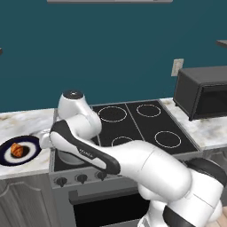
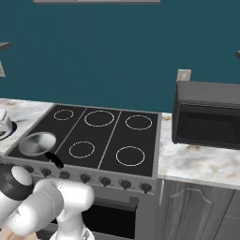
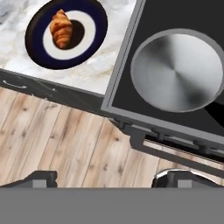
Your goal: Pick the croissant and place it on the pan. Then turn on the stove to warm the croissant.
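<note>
The croissant [image 3: 61, 28], small and golden-brown, lies on a dark blue plate with a white ring [image 3: 94, 22] on the marble counter left of the stove [image 3: 124, 87]. From the left base view the croissant [image 1: 17, 150] sits on the plate [image 1: 6, 155] just left of my hand. The round silver pan [image 3: 177, 70] stands empty on the stove's front left burner, its black handle toward the knobs in the right base view [image 2: 38, 143]. My gripper [image 3: 111, 179] hangs open above the counter's front edge between plate and pan, holding nothing.
The black stove [image 1: 133, 119] [image 2: 108, 136] has a row of dark knobs [image 2: 105, 180] on its grey front. A dark microwave [image 1: 204, 91] [image 2: 208, 115] stands on the counter to its right. Wooden floor [image 3: 57, 140] lies below the counter edge.
</note>
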{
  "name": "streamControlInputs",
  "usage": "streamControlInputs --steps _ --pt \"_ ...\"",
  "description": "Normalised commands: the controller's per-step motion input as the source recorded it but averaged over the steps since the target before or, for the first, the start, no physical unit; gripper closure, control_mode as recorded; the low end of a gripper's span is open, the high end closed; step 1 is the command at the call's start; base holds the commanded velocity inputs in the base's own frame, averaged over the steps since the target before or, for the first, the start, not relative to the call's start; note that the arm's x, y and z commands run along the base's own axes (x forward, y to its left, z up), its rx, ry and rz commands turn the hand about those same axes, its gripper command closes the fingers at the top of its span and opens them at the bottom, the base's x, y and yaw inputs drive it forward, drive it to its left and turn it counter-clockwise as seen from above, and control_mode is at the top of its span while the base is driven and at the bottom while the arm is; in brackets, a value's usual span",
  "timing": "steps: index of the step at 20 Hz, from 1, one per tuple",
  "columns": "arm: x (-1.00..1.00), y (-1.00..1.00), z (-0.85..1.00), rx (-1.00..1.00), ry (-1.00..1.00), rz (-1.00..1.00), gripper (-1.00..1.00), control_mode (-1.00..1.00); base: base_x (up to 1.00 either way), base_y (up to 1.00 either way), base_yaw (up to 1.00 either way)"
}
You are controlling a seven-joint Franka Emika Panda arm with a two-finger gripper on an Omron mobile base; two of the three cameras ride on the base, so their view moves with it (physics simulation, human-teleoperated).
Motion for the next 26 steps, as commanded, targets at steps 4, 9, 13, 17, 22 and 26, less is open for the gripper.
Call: streamControlInputs --steps 4,9,13,17,22,26 --pt "0.11 0.39 -0.07 0.00 0.00 0.00 -1.00 -1.00 0.00 0.00 0.00" --pt "0.14 0.43 -0.11 0.00 0.00 0.00 -1.00 -1.00 0.00 0.00 0.00" --pt "0.17 0.46 -0.14 0.00 0.00 0.00 -1.00 -1.00 0.00 0.00 0.00" --pt "0.17 0.38 -0.11 0.00 0.00 0.00 -1.00 -1.00 0.00 0.00 0.00" --pt "0.14 0.16 -0.02 0.00 0.00 0.00 -1.00 -1.00 0.00 0.00 0.00" --pt "0.17 0.15 -0.05 0.00 0.00 0.00 -1.00 -1.00 0.00 0.00 0.00"
